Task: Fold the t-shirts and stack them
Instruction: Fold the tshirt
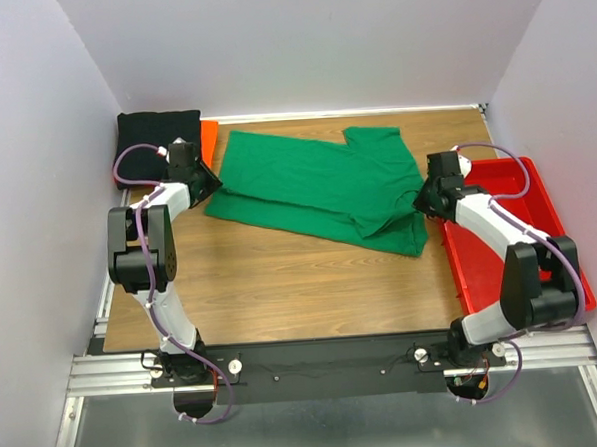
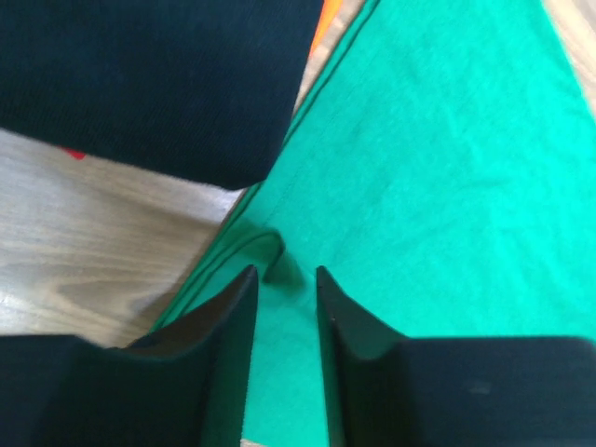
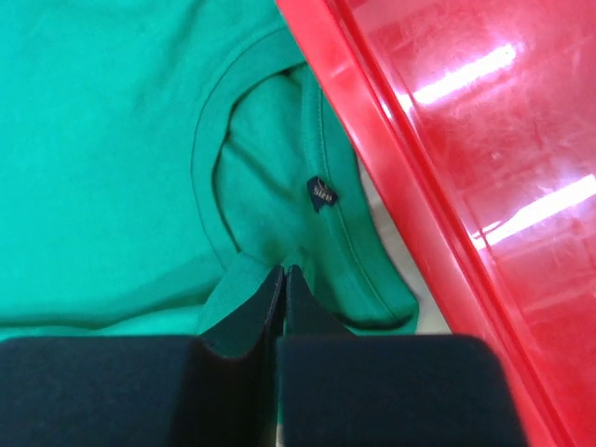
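Observation:
The bright green t-shirt lies partly folded across the back middle of the table. The folded black t-shirt sits at the back left, with an edge of the orange-red t-shirt showing beside it. My left gripper is at the green shirt's left edge. In the left wrist view it is open, its fingers straddling a puckered hem of green cloth. My right gripper is at the shirt's right edge. In the right wrist view it is shut on green cloth beside the collar.
The rigid red plastic tray stands along the table's right side, close beside my right gripper, and fills the right of the right wrist view. The black shirt lies just beyond my left fingers. White walls enclose the table.

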{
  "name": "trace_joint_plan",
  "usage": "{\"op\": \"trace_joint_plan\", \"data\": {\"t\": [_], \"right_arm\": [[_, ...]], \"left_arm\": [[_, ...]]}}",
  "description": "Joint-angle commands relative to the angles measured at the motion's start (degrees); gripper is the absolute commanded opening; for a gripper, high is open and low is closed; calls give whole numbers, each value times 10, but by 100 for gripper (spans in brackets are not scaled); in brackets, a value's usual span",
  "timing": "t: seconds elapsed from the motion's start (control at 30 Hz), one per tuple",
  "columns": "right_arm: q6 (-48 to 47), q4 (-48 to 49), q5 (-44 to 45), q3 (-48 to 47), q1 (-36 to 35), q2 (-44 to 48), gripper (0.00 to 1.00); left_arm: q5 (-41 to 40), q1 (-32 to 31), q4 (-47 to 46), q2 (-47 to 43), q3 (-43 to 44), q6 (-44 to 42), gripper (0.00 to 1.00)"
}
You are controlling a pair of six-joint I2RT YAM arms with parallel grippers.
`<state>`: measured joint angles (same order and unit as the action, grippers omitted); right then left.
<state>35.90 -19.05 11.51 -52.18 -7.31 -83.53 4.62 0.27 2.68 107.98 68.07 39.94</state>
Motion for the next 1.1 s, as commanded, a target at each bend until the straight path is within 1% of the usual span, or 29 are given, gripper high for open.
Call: {"op": "trace_joint_plan", "data": {"t": [0.0, 0.03, 0.1, 0.17, 0.23, 0.4, 0.43, 0.57, 0.63, 0.67, 0.77, 0.9, 1.07], "right_arm": [[8, 13, -16, -34, 11, -39, 12], [8, 12, -19, -43, 12, -46, 25], [7, 12, -26, -56, 12, -61, 43], [5, 11, -39, -73, 13, -66, 58], [3, 11, -52, -81, 13, -64, 63], [-12, 10, -85, -61, -2, -36, 63], [-12, 10, -89, -56, -9, -31, 63], [-4, 1, -70, -32, -62, -22, 61], [1, 0, -70, -19, -75, -23, 59], [7, 0, -63, -16, -92, -26, 58], [21, 0, -58, -8, -109, -46, 57], [32, 2, -42, -12, -118, -71, 56], [41, 6, -35, -20, -120, -92, 51]], "left_arm": [[12, -1, -1, -14, 22, -18, 44], [11, -1, 9, -23, 26, -21, 44], [11, -1, 18, -36, 25, -24, 44], [8, -1, 34, -55, 16, -22, 44], [11, -2, 40, -68, -7, -22, 42], [19, -1, 13, -112, -82, -15, 40], [25, -17, 8, -115, -102, -14, 39], [70, -22, -13, -115, -126, -10, 36], [84, -26, -14, -114, -124, -12, 36], [103, -27, -13, -112, -120, -14, 34], [139, -33, 0, -109, -95, -34, 33], [149, -36, 29, -116, -60, -67, 33], [180, -37, 44, -134, -30, -110, 33]]}}
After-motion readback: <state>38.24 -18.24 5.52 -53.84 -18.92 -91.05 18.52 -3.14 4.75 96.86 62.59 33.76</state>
